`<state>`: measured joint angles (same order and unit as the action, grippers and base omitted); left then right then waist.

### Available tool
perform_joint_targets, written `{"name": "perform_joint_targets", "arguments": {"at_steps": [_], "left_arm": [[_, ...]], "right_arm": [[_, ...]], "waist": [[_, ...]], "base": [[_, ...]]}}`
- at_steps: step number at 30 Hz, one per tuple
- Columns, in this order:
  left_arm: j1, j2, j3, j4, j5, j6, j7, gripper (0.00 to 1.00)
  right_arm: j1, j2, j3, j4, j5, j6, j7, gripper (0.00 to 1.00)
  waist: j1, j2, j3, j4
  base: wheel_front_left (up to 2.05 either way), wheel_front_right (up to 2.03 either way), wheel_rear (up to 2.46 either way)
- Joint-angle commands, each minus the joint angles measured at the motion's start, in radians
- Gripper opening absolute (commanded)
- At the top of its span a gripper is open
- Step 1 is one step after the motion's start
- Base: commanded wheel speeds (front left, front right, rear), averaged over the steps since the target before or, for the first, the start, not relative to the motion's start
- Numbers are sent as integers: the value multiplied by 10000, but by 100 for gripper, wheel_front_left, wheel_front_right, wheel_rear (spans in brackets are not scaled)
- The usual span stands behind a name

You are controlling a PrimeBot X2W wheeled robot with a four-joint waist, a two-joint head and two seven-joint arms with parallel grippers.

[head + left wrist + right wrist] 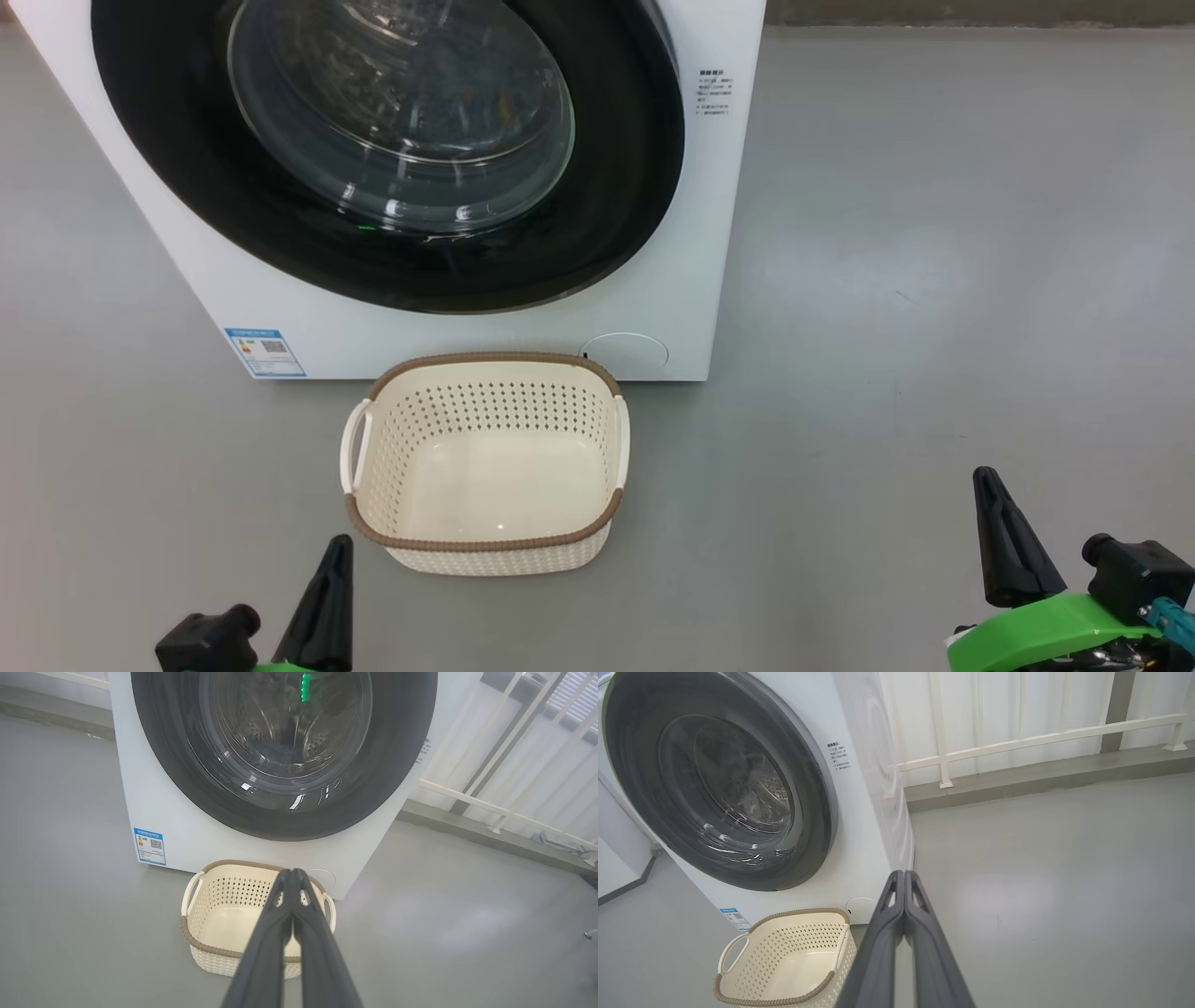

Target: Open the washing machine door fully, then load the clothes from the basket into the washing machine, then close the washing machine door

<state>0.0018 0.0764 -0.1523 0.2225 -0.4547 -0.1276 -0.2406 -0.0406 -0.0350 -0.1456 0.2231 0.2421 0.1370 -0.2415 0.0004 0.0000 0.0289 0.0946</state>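
Observation:
The white washing machine (448, 327) faces me with its door (625, 187) shut flat against the front, black rim around the bulging glass. Behind the glass in the left wrist view a dim bluish mass (280, 760), possibly the clothes, lies in the steel drum. The cream basket (485, 543) stands on the floor just before the machine, with nothing in it. My left gripper (338, 553) is shut, near the basket's front left corner. My right gripper (986, 485) is shut, far right of the basket. Both wrist views show fingers pressed together: left gripper (292, 873), right gripper (903, 875).
Grey floor (934, 327) stretches to the right of the machine. A white railing (1017, 742) on a raised grey kerb (1041, 779) runs behind and to the machine's right. A blue label (265, 352) and a round cap (624, 355) sit low on the machine's front.

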Motion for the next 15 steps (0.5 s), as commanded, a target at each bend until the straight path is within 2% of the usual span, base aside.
{"name": "perform_joint_targets", "arguments": {"at_steps": [1, 4, 15], "left_arm": [[-204, 119, 145, -207, -303, 1, 70, 0], [-234, 124, 191, -185, -611, 0, 145, 0], [-330, 135, 365, -116, -1726, -6, 423, 0]], "right_arm": [[-195, -77, -8, -226, 363, -4, 79, 0], [-204, -79, 16, -219, 710, -6, 153, 0], [-241, -86, 65, -190, 1969, -12, 462, 0]], "waist": [[9, 0, -6, -20], [-3, 0, 3, -44], [-4, 0, -19, -131]], "base": [[0, 0, 0], [0, 0, 0], [0, 0, 0]]}}
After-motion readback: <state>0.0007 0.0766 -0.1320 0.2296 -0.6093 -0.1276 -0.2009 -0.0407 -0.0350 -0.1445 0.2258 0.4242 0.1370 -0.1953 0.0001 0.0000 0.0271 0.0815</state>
